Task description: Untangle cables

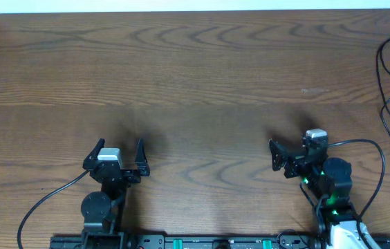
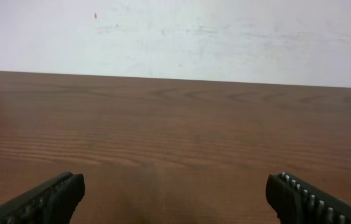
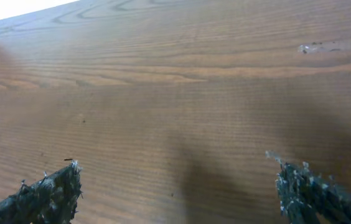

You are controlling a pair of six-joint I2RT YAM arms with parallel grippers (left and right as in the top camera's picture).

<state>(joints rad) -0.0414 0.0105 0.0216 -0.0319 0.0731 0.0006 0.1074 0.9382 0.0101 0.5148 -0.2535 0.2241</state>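
Thin black cable strands (image 1: pixel 386 83) loop along the table's far right edge and run out of frame. No knot or plug end shows, so I cannot tell whether these are the cables of the task. My left gripper (image 1: pixel 120 146) rests low near the front left with its jaws wide open. In the left wrist view the left gripper (image 2: pixel 175 186) has only bare wood between its fingers. My right gripper (image 1: pixel 290 146) sits near the front right, well short of the strands. The right wrist view shows the right gripper (image 3: pixel 175 171) open and empty too.
The brown wooden table (image 1: pixel 202 76) stretches back to a white wall (image 2: pixel 225 37). Thicker black wires run from each gripper: the left one (image 1: pixel 46 204) and the right one (image 1: pixel 380 166). A pale scuff (image 3: pixel 325 45) marks the wood ahead of the right gripper.
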